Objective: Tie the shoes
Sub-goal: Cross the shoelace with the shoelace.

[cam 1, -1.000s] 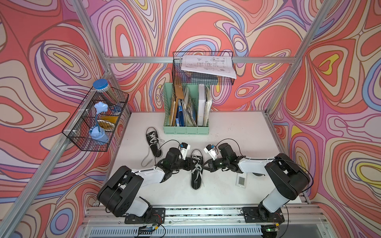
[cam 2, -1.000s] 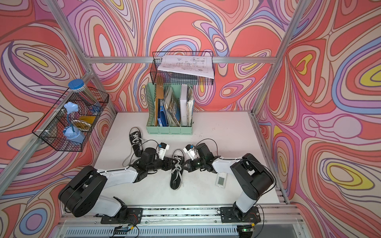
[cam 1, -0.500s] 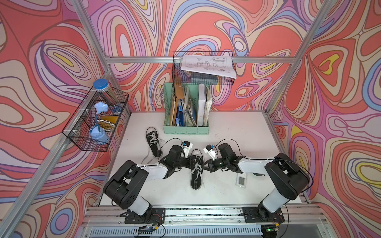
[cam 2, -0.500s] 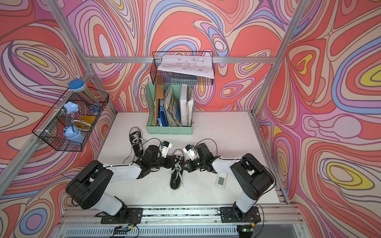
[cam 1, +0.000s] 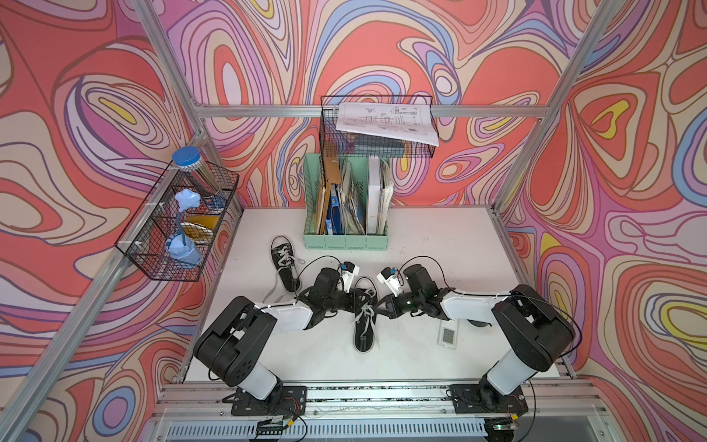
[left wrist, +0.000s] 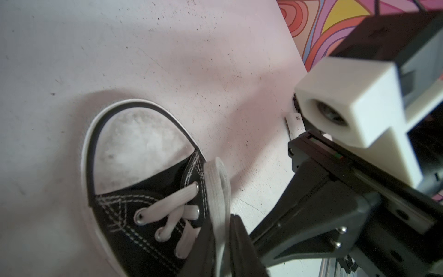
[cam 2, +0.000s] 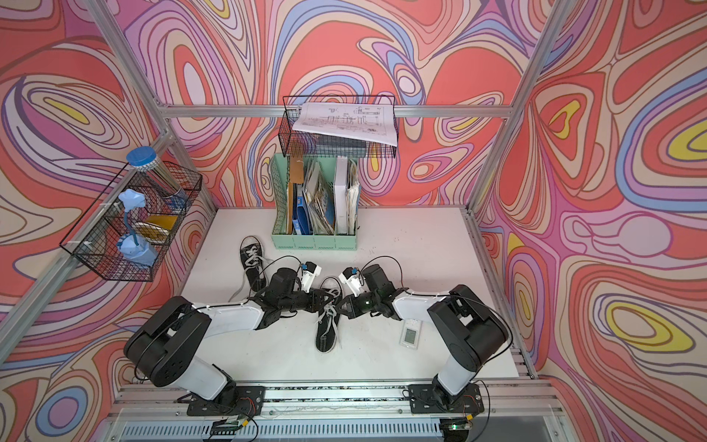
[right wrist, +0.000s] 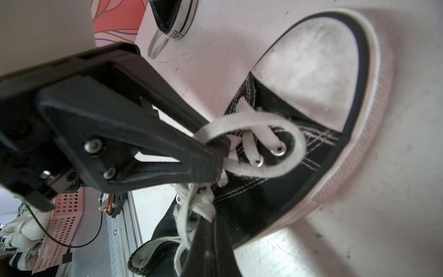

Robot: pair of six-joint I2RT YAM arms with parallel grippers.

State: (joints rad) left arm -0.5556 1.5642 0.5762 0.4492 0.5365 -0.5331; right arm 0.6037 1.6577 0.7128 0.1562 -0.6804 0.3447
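White laces pinched from both my sides.
In both top views my left gripper and right gripper meet over the near shoe on the table, with the other shoe farther back. Left wrist: my fingers are clamped on a lace. Right wrist: mine are clenched on a strand, and the left tips pinch a loop.

**Robotics laboratory test cell.** We recognise it by the aluminium frame enclosing a white bench and by the wall panels printed with swirling colours. Two robot arms, left arm and right arm, are bolted to a slotted rail along the front. A wire basket hangs on the frame, and a green file holder stands at the back of the bench.
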